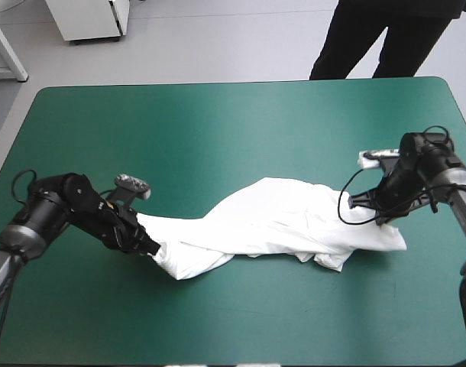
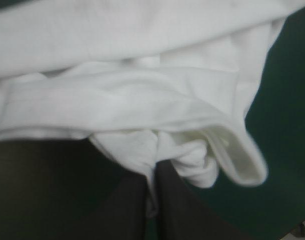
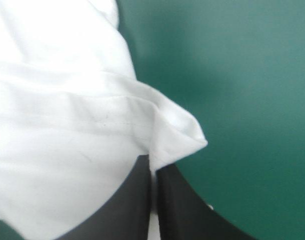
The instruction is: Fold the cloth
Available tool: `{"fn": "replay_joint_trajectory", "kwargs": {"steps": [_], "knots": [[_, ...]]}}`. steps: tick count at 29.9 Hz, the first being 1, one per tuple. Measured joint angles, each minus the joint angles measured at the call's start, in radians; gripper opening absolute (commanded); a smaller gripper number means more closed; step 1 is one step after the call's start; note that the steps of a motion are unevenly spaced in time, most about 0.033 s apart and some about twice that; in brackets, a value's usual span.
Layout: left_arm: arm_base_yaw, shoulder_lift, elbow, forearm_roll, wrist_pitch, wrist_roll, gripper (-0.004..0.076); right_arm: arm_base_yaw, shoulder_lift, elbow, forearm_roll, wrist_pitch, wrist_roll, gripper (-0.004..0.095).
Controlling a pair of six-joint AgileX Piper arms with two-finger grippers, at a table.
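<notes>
1. Showed a white, short-sleeved T-shirt (image 1: 279,222) drawn out into a long, rumpled band across the middle of the teal-green desk (image 1: 218,122), running from the left side toward the right.
2. Rested on the cover along most of its length, widest and loosely mounded at the middle, narrowing to a twisted tail at the left end.
3. Carried soft creases running lengthwise, with one layer lapped over another along the near edge and a small flap poking toward the near side, right of the middle.
4. Ended at the right in a flatter, squarer corner lifted off the cover.
5. Placed the left gripper (image 1: 145,246) low at the left end, its black fingers (image 2: 127,210) all but closed and pinching a bunched wad of fabric between them.
6. Revealed, from the left wrist, a stitched hem (image 2: 242,170) curling into a rounded loop just beside that wad, with broad white folds filling the space ahead.
7. Placed the right gripper (image 1: 386,220) at the right end, likewise nearly closed, clamped on a thin edge of the fabric.
8. Revealed, from the right wrist, a hemmed corner (image 3: 187,140) folded to a point just ahead of the fingertips, a faint line of stitching along it, and bare cover beside it.
9. Kept the two grippers well apart, with the garment spanning the stretch between them.
</notes>
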Motion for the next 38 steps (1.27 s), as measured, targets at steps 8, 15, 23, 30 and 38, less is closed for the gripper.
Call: {"fn": "replay_joint_trajectory", "kwargs": {"steps": [8, 15, 23, 30, 38], "knots": [[-0.002, -0.193, -0.396, 0.061, 0.064, -0.061, -0.0022, 0.000, -0.280, -0.337, -0.005, 0.053, 0.041, -0.0013], [-0.002, -0.269, -0.791, 0.104, 0.077, -0.096, -0.0022, 0.000, -0.399, -0.622, -0.019, 0.059, 0.058, -0.0013], [-0.003, -0.289, -1.015, 0.048, 0.077, -0.101, -0.0022, 0.052, -0.534, -0.822, -0.022, 0.024, 0.058, -0.0013], [-0.003, -0.321, -1.109, 0.018, 0.077, -0.112, -0.0022, 0.169, -0.615, -0.907, -0.022, 0.019, 0.058, -0.0013], [-0.003, -0.374, -1.153, 0.076, 0.077, -0.183, -0.0022, 0.182, -0.627, -0.912, -0.047, 0.027, 0.058, -0.0013]]}}
